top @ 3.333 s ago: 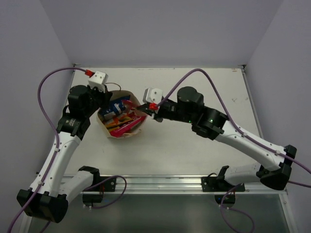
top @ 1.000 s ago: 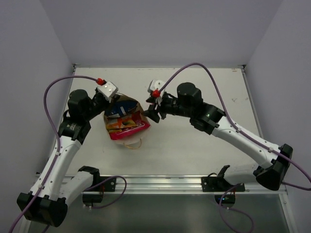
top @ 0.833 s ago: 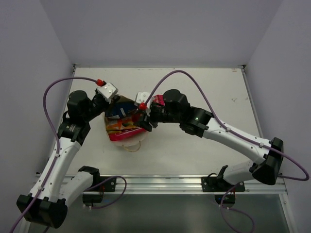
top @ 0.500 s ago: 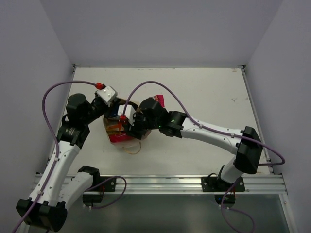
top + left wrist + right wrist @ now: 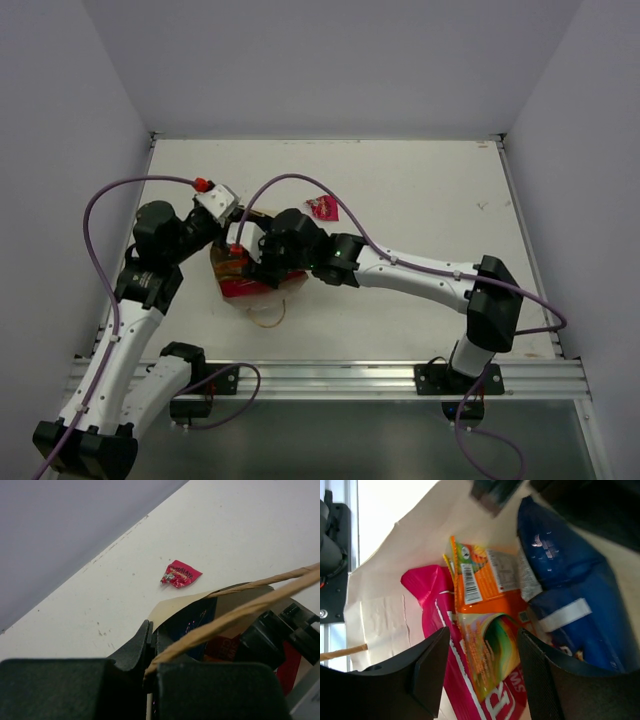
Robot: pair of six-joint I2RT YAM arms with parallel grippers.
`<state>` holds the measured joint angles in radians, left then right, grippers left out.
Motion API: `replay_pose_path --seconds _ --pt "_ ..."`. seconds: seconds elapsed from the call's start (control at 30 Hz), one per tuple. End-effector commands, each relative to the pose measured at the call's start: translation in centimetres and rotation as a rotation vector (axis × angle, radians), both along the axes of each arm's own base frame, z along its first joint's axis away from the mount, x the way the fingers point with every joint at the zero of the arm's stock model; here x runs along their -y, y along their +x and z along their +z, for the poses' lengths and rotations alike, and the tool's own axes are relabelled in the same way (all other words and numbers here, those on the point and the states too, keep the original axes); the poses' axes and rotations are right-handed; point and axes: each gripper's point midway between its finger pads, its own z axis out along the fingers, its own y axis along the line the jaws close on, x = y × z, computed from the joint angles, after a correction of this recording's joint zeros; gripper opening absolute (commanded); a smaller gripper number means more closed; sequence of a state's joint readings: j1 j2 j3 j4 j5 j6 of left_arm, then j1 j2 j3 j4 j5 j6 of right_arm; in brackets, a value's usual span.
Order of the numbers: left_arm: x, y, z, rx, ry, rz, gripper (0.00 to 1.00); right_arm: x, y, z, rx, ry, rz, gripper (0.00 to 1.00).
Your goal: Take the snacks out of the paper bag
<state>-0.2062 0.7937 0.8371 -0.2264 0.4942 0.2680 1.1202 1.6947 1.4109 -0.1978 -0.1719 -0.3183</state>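
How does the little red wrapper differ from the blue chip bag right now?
The red wrapper lies out on the table; the blue chip bag sits inside the paper bag. The red wrapper is crumpled and looks far smaller than the blue chip bag. Both are shiny snack packets.

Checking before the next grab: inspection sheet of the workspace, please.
Surface: white table, a few dark specks.
Job's things: paper bag open; blue bag, pink bag and pouch inside; wrapper out on the table.
Clutter: nothing seen.
Grippers: left gripper shut on the paper bag's handle; right gripper open inside the paper bag, over the pouch.
Cables: purple cables arch over both arms.
Surroundings: plain walls; metal rail at near edge.
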Motion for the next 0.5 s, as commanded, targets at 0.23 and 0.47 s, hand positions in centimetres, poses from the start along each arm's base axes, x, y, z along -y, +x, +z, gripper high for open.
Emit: replay_pose_path --seconds 0.23,0.47 --pt "0.5 0.4 1.9 0.041 -0.05 -0.005 0.0 -2.4 -0.4 1.7 0.072 0.053 0.021 0.6" --pt "0.7 0.4 1.8 0.022 -0.067 -0.005 0.0 -3.4 0.6 0.4 0.084 0.044 -0.014 0.58"
